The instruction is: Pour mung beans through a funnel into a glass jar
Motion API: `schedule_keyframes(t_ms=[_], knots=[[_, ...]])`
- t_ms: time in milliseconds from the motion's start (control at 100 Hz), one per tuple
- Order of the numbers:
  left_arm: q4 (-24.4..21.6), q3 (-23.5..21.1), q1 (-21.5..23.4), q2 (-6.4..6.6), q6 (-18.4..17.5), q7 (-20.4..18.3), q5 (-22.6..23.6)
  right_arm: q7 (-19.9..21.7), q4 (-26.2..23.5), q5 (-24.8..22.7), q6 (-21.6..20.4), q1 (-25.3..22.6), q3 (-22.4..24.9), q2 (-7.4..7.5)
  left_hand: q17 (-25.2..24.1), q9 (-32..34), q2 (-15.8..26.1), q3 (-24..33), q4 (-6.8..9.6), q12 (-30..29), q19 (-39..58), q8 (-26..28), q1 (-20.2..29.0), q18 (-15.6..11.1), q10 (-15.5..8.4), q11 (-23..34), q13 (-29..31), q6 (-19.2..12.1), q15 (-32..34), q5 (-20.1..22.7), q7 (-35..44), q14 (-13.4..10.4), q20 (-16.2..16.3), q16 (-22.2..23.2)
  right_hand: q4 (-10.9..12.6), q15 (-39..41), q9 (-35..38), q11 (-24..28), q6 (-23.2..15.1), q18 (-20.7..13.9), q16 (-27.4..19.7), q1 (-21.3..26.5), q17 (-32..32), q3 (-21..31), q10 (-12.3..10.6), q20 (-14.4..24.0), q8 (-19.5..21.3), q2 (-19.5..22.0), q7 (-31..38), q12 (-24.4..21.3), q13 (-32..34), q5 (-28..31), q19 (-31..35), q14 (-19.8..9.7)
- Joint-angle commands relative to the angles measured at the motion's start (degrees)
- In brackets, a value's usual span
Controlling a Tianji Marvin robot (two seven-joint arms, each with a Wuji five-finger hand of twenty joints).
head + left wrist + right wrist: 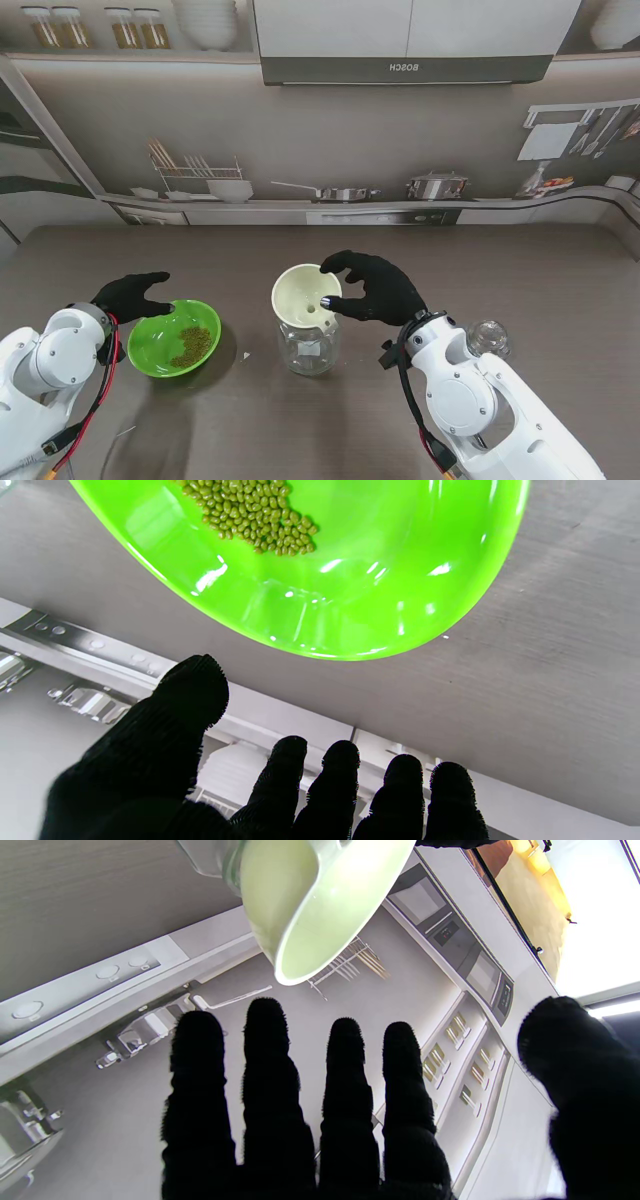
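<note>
A cream funnel [300,290] stands upright in the mouth of a clear glass jar [308,348] at the table's middle. My right hand [375,287], in a black glove, hovers at the funnel's right rim with fingers spread and holds nothing; its wrist view shows the funnel [310,905] apart from the fingertips [265,1015]. A bright green bowl [150,345] with a small heap of mung beans [193,346] rests on the table to the left. My left hand [130,295] is open just beyond the bowl's far left rim. The bowl [375,590] and beans [250,520] lie past its fingers [340,760].
A small clear glass piece [487,337], maybe the jar's lid, lies on the table to the right of my right forearm. A tiny white speck [245,355] sits between bowl and jar. Beyond the table's far edge runs a printed kitchen backdrop [330,190].
</note>
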Motion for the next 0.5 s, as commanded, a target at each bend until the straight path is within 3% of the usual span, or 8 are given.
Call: schedule_keyframes(t_ms=[0, 310, 490], knots=[[0.7, 0.1, -0.75, 0.27, 0.18, -1.64, 0.65, 0.97, -0.03, 0.18, 0.12, -0.19, -0.21, -0.25, -1.07, -1.88, -2.21, 1.42, -1.67, -0.4, -0.71, -0.23, -2.34, -2.13, -1.31, -0.24, -2.19, 1.23, -0.74, -1.93, -0.43, -1.02, -1.09, 0.02, 1.84, 0.45, 1.02, -0.57, -0.35, 0.58, 0.48, -0.67, 0.15, -1.08, -0.29, 0.14, 1.17, 0.76, -0.89, 0.03, 1.5, 0.85, 0.18, -1.13], [2.83, 1.56, -3.25, 1.14, 0.48, -5.82, 2.21, 1.32, 0.12, 1.24, 0.37, -0.07, -0.37, -0.31, -2.23, -3.26, -4.08, 3.31, -2.01, 0.53, -1.1, 2.61, -3.53, -3.48, -0.09, 0.0, -3.37, 3.07, -0.9, -0.45, 1.94, -2.09, -1.54, -0.01, 1.85, 0.47, 1.38, -0.51, 0.0, 0.7, 0.55, -0.76, 0.21, -0.98, 0.0, 0.16, 1.17, 0.94, -0.81, 0.08, 1.63, 0.94, 0.25, -1.26], [4.14, 2.86, -4.4, 1.31, 0.31, -6.28, 3.06, 1.37, 0.24, 1.86, 0.56, 0.0, -0.43, -0.38, -3.06, -4.11, -4.28, 4.1, -2.16, 0.8, -1.46, 3.48, -3.94, -4.18, -0.08, -0.18, -4.22, 2.78, -1.02, -1.0, 1.79, -2.69, -1.82, 0.0, 1.9, 0.54, 1.73, -0.5, 0.15, 0.65, 0.6, -0.67, 0.24, -0.94, 0.1, 0.16, 1.16, 0.99, -0.71, 0.09, 1.84, 1.1, 0.29, -1.15]])
